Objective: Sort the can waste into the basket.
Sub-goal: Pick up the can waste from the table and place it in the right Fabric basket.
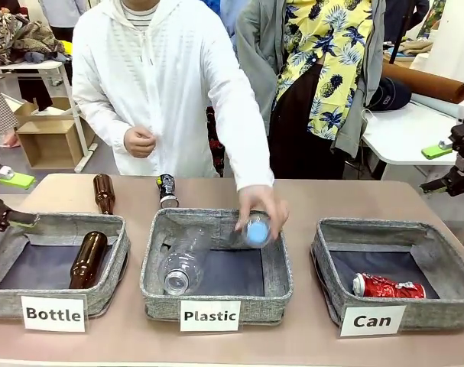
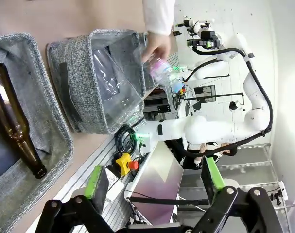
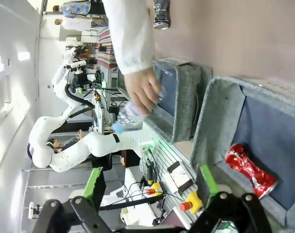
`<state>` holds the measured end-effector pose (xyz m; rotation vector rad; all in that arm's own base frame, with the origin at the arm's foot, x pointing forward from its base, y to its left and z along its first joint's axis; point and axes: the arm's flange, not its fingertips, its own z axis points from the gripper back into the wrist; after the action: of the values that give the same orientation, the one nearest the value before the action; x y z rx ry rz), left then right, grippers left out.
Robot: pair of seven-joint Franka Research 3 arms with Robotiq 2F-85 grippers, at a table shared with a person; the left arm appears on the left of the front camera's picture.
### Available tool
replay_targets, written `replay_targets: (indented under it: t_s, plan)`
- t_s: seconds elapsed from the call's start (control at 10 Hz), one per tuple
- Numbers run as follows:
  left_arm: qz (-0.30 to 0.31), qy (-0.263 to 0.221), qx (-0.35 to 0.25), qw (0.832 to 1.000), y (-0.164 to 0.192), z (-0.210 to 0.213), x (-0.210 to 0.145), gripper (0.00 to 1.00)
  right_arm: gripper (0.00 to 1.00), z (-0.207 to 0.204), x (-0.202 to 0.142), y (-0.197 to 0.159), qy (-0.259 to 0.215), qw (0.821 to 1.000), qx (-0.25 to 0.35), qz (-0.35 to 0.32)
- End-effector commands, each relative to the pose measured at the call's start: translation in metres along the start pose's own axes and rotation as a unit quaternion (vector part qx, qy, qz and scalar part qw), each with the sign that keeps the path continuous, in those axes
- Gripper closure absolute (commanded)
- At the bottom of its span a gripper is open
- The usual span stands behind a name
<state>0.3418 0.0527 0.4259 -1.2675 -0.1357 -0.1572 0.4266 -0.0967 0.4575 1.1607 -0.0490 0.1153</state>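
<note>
Can basket [image 1: 446, 310] holds one red can [image 1: 388, 287]; one black can [image 1: 167, 191] on table [image 1: 316, 197].

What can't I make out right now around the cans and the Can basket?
- The black can: in the front view its markings are too small to read. In the right wrist view the top edge cuts it off.
- The red can: in the front view the Can basket front wall hides its lower edge.
- The bottle in the person's hand: fingers cover much of it, and it is blurred in both wrist views.
</note>
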Motion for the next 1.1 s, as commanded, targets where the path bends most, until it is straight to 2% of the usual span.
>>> replay_targets:
  t_s: [0.0,0.3,0.4,0.6,0.7,0.8,1.0]
  plan:
    - [0.001,0.001,-0.004,1.0,-0.001,0.001,-0.005,0.0,0.0,0.004,-0.002,0.0,0.0,1.0,-0.002,0.012]
    - [0.0,0.0,0.0,1.0,0.0,0.0,0.0,0.0,0.0,0.004,-0.002,0.0,0.0,1.0,-0.002,0.012]
    - [-0.024,0.009,0.032,0.999,-0.013,-0.004,0.014,0.0,0.0,0.004,-0.002,0.0,0.0,1.0,-0.002,0.012]
    - [-0.014,0.004,0.087,0.996,-0.022,-0.013,0.056,0.0,0.0,0.004,-0.002,0.0,0.0,1.0,-0.002,0.012]
    - [0.0,-0.008,0.133,0.991,-0.02,-0.026,0.083,0.0,0.0,0.004,-0.002,0.0,0.0,1.0,-0.002,0.012]
    - [0.021,-0.016,0.186,0.982,-0.015,-0.043,0.109,0.0,0.0,0.004,-0.002,0.0,0.0,1.0,-0.002,0.012]
    - [0.048,0.0,0.281,0.958,-0.014,-0.099,0.166,0.0,0.0,0.004,-0.002,0.0,0.0,1.0,-0.002,0.012]
